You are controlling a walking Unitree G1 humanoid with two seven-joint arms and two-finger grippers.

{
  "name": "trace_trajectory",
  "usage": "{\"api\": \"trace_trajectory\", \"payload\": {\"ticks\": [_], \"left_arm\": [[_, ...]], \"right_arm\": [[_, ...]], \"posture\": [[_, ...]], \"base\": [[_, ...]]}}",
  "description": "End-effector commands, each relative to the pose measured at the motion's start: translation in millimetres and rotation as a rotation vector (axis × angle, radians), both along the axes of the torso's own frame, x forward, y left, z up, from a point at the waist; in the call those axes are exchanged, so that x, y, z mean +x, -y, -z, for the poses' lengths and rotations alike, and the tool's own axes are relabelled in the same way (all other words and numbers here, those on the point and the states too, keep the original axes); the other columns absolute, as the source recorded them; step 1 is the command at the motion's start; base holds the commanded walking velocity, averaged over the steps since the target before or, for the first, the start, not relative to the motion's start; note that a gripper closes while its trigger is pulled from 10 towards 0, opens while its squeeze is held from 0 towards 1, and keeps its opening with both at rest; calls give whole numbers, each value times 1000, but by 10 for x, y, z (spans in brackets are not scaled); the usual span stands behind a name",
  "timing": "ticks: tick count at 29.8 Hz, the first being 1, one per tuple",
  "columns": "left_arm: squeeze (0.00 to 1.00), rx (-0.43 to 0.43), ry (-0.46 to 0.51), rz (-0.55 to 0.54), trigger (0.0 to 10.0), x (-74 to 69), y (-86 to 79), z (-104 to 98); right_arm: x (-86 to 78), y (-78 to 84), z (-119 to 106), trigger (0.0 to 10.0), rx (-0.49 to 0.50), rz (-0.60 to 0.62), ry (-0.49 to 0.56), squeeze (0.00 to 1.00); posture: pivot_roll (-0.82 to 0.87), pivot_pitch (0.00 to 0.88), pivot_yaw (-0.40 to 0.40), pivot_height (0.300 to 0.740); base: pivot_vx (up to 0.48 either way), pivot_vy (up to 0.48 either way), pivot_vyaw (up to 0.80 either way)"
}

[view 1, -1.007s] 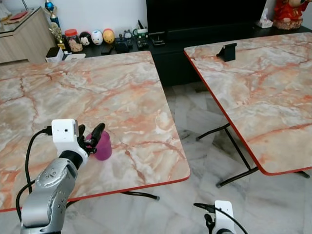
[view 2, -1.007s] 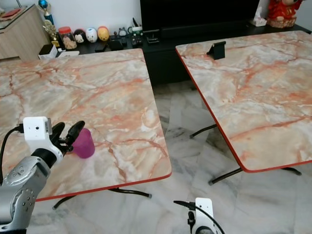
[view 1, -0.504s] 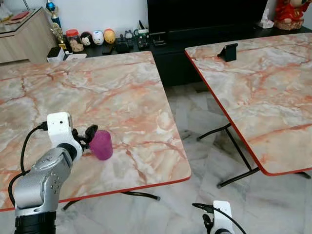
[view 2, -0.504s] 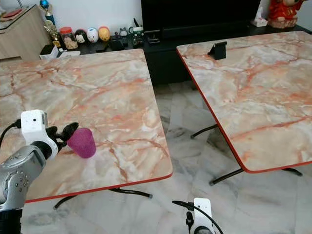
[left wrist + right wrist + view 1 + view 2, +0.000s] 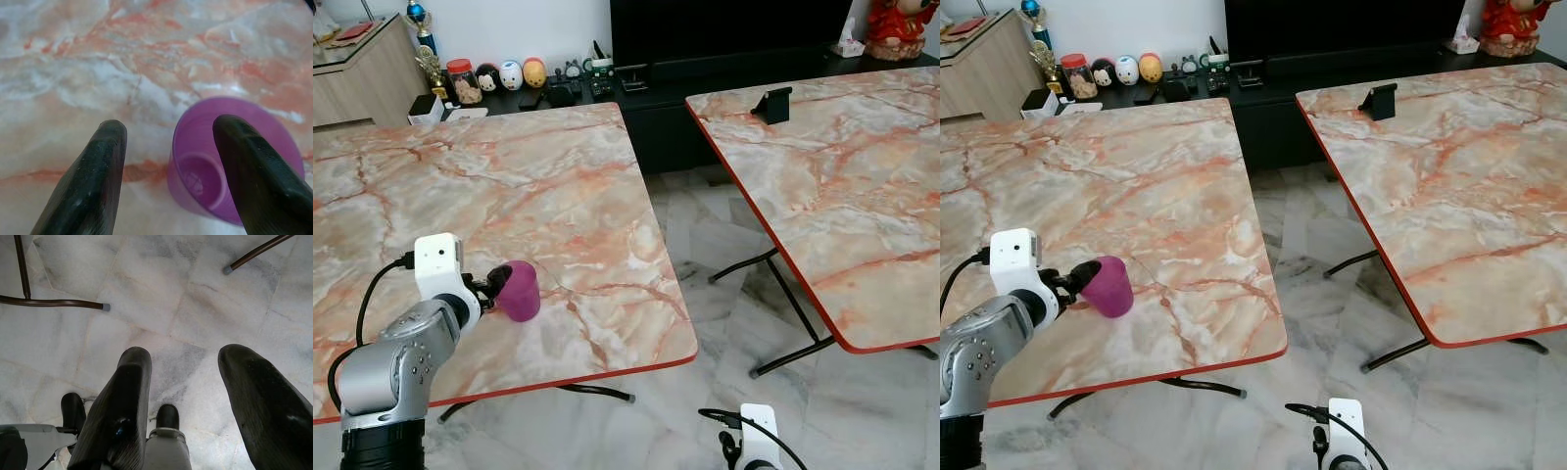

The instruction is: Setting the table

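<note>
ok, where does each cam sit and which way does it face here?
Left eye: on the head, facing forward and down at the left table and right table; left arm and left hand at the cup.
Right eye: same scene from the head's other eye; shares tables, cup, left arm.
Left wrist: looks along the open left hand at the upright cup, one finger in its mouth.
Right wrist: looks down past the open right hand at the floor and table legs.
</note>
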State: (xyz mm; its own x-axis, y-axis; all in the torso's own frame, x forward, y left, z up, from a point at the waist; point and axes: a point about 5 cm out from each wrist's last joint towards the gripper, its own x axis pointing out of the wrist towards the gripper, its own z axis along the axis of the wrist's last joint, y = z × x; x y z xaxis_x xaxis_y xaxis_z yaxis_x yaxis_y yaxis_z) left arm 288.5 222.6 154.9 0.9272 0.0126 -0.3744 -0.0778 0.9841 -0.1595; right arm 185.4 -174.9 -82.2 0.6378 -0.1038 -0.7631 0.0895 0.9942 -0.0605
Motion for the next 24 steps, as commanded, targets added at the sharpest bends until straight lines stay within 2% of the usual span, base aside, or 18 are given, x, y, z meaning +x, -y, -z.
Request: {"api": "trace_trajectory", "payload": {"ticks": [1,13,14,15,16,17,18,20,22,23,24], "left_arm": [[0,-7,-24,-9,10000,-20,-28,18],[0,-16,-45,4,10000,-28,9,46],[0,-17,-46,5,9529,-29,10,48],[0,-17,-46,5,9529,-29,10,48],[0,-18,-52,6,7294,-35,14,65],[0,-19,-57,8,4588,-41,19,78],[0,-21,-59,9,4588,-43,26,82],[0,-23,-61,13,3294,-47,45,89],[0,-24,-61,14,3294,-47,49,89],[0,-25,-61,15,2000,-46,51,88],[0,-25,-60,15,1961,-45,52,86]], "right_arm": [[29,-21,-11,10000,11,1,5,0],[30,-21,-12,10000,14,2,7,0],[30,-21,-12,10000,14,2,7,0],[30,-21,-12,10000,14,2,7,0],[30,-23,-12,10000,16,1,6,0],[30,-25,-12,10000,17,0,6,0],[30,-25,-12,10000,18,0,6,0],[30,-25,-12,10000,18,-1,5,0],[30,-26,-12,10000,18,0,5,0],[30,-26,-12,10000,18,-1,5,0],[30,-26,-12,10000,18,-1,5,0]], "posture": [[-15,0,67,740],[-15,0,66,740],[-15,0,66,740],[-15,0,66,740],[-17,0,66,740],[-18,0,66,740],[-18,0,66,740],[-18,0,66,740],[-18,0,67,740],[-18,0,67,740],[-18,0,67,740]], "base": [[0,0,0],[0,0,0],[0,0,0],[0,0,0],[0,0,0],[0,0,0],[0,0,0],[0,0,0],[0,0,0],[0,0,0],[0,0,0]]}}
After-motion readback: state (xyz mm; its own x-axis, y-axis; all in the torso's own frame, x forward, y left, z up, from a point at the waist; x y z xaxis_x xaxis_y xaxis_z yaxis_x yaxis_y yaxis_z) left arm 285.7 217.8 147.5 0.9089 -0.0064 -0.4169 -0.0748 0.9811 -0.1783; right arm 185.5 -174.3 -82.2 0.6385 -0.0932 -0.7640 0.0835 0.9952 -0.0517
